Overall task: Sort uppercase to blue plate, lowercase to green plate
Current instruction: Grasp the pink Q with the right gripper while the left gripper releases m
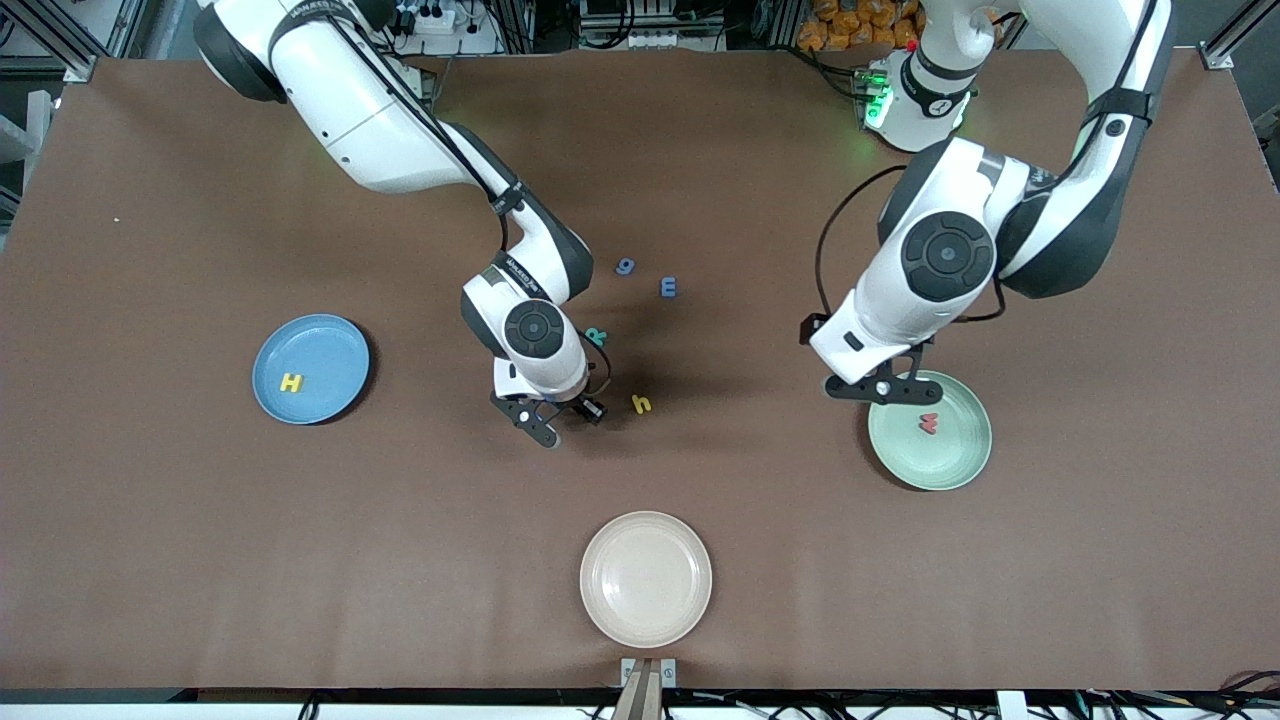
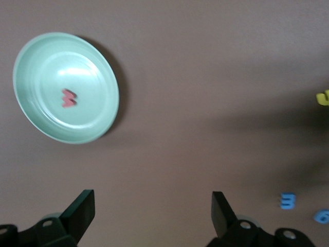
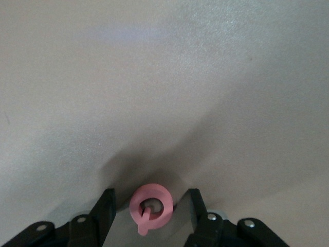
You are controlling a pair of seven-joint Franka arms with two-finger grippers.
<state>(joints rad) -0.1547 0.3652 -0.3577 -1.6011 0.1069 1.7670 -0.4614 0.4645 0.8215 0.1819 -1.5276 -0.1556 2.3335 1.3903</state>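
The pink Q (image 3: 150,207) lies flat on the brown table between the fingers of my right gripper (image 3: 150,195), which stands open around it with a small gap on each side. In the front view that gripper (image 1: 548,422) hides the Q. The blue plate (image 1: 330,345) holds a yellow H (image 1: 291,382). The green plate (image 1: 950,460) holds a red m (image 1: 929,423). My left gripper (image 1: 880,392) hangs open and empty over bare table beside the green plate. Loose on the table are a teal R (image 1: 596,336), yellow h (image 1: 642,403), blue E (image 1: 669,288) and blue g (image 1: 625,266).
A beige plate (image 1: 645,578) sits near the table's front edge, nearer the front camera than the letters. The yellow h lies close beside my right gripper, and the teal R is partly covered by the right arm's wrist.
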